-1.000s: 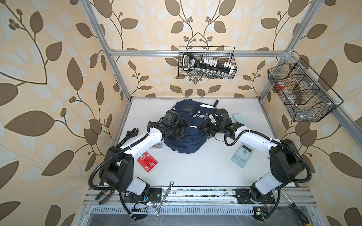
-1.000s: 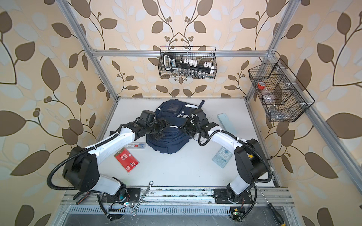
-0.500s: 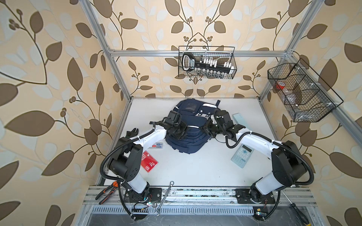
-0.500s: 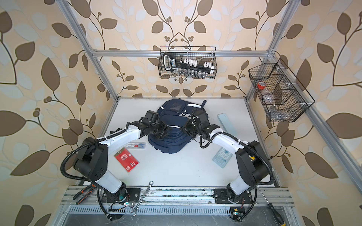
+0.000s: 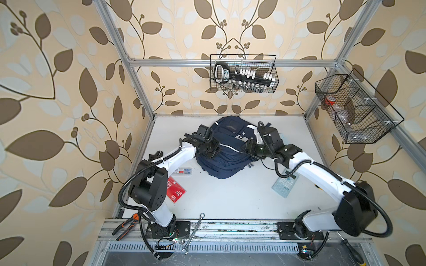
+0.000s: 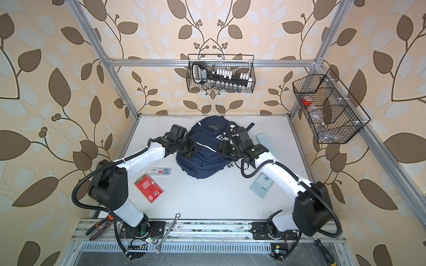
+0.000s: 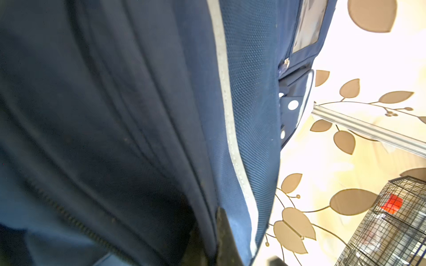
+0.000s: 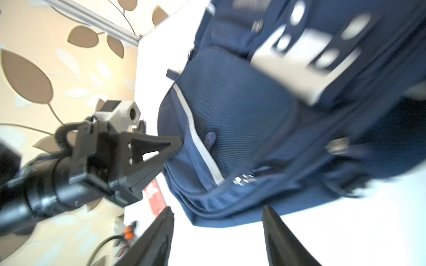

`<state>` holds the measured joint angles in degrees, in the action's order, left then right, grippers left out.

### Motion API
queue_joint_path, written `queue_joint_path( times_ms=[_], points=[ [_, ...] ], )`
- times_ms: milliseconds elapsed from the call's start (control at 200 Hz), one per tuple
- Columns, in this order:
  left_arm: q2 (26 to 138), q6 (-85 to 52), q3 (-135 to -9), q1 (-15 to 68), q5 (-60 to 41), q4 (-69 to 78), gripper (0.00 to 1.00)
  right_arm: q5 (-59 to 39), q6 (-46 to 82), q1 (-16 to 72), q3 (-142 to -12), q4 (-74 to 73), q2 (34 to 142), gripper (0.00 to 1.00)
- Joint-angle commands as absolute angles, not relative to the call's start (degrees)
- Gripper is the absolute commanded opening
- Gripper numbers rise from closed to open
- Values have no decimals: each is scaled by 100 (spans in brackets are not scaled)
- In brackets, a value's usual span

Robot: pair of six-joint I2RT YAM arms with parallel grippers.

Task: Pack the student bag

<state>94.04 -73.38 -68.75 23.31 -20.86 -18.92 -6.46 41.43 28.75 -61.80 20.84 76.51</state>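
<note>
Toward the back of the surface (image 5: 230, 202): student bag (image 5: 227, 159), slumped.
Packing: judged barely begun; red packet (image 5: 175, 189), pen pack (image 5: 183, 171) and calculator (image 5: 285, 183) lie outside.
Left claw (image 8: 178, 142): clenched on the bag's side fabric.
Right claw (image 8: 217, 208): released, bag's edge just ahead.

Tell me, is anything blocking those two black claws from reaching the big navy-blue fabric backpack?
Nothing visible. The left gripper is shut on the navy-blue fabric backpack; the right gripper, jaws open, sits just off its edge.
</note>
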Motion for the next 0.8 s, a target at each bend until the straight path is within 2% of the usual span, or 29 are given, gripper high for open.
queue_joint_path(
  times_ms=[0,90,225,345,530,795],
  points=[
    [9305,-6941,-7421,2215,-2389,-1965,0,172,2798,2730,-5255,1972,7105,65],
    [9343,-6793,-7592,2189,-2519,-2091,0,-435,2510,2486,-4760,1305,7033,63],
    [9401,-6586,-7759,2180,-2633,-2284,0,-1434,2272,1973,-4921,1238,7943,49],
    [9419,-6565,-7701,2171,-2723,-2293,0,-1074,2218,1942,-5137,1278,8498,48],
    [9401,-6539,-7629,2171,-2767,-2289,0,-1144,2082,1960,-5298,1289,8690,49],
    [9369,-6548,-7603,2171,-2788,-2246,0,-562,1735,2112,-5559,1567,9087,50]
  ],
)
